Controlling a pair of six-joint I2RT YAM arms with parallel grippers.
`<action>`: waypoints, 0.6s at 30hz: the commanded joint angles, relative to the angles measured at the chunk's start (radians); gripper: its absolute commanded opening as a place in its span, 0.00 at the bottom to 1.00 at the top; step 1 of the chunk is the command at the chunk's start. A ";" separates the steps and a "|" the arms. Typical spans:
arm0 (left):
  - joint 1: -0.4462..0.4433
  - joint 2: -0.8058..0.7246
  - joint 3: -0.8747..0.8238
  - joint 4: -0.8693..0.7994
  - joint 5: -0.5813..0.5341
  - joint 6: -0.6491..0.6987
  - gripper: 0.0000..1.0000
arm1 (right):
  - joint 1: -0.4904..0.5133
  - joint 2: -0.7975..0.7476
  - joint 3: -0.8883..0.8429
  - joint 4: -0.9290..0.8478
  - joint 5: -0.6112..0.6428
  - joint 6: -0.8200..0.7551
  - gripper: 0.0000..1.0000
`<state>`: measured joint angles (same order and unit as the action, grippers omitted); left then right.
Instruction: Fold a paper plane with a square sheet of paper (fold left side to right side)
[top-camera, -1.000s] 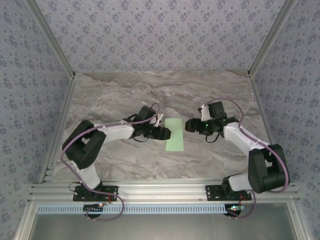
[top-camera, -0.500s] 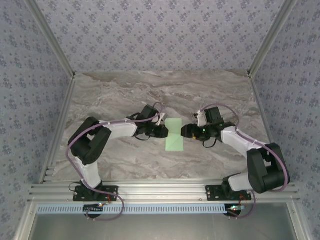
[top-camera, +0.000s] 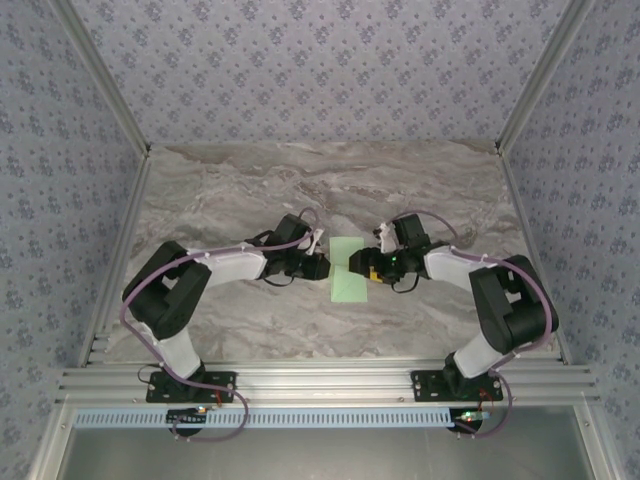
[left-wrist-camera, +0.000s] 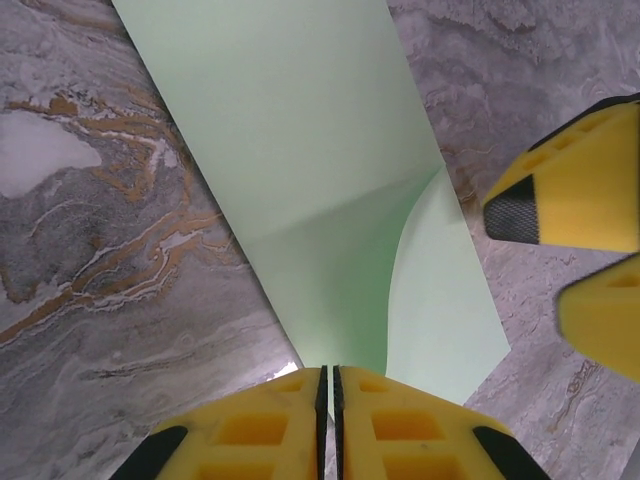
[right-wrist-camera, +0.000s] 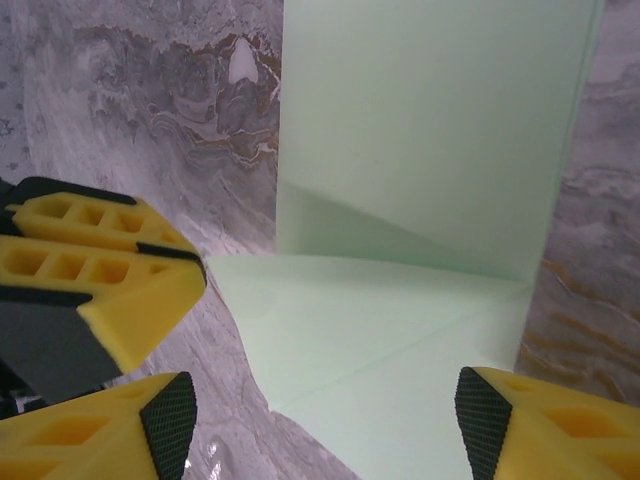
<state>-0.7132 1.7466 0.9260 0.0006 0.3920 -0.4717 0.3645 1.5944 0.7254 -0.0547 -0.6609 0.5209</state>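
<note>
Clearly thin, light and limp, the paper (top-camera: 346, 285) wants holding by its left edge, where the left gripper (left-wrist-camera: 330, 385) seemingly pinches it; the right gripper (right-wrist-camera: 328, 412) gapes wide.

From above, the right gripper (top-camera: 358, 268) covered part of the right edge of the thin pale green square sheet of paper (top-camera: 346, 290). Both it and the left gripper (top-camera: 324, 268) were too small for us to read their jaws.

In the left wrist view, the sheet (left-wrist-camera: 300, 150) ran off the top edge. Its near corner was hidden at the seam where the left gripper's yellow fingers (left-wrist-camera: 260, 420) pressed together. The bottom edge cropped those fingers, and the right edge cut the right gripper's fingers (left-wrist-camera: 570, 190).

In the right wrist view, we saw the sheet (right-wrist-camera: 430, 130) cut off at top and bottom, and the right gripper's spread fingers (right-wrist-camera: 90, 440) clipped at the lower corners.
</note>
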 joint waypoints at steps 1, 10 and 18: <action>0.009 -0.047 -0.012 0.003 -0.009 0.009 0.12 | 0.009 0.044 0.047 0.018 -0.019 0.022 0.71; 0.009 -0.008 -0.009 0.132 0.117 -0.042 0.35 | -0.012 -0.031 0.032 -0.062 0.055 -0.025 0.73; 0.006 0.097 0.069 0.124 0.136 -0.042 0.39 | -0.014 -0.081 0.017 -0.084 0.070 -0.031 0.73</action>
<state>-0.7067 1.8187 0.9527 0.1093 0.4931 -0.5179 0.3550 1.5414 0.7448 -0.0971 -0.6083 0.5117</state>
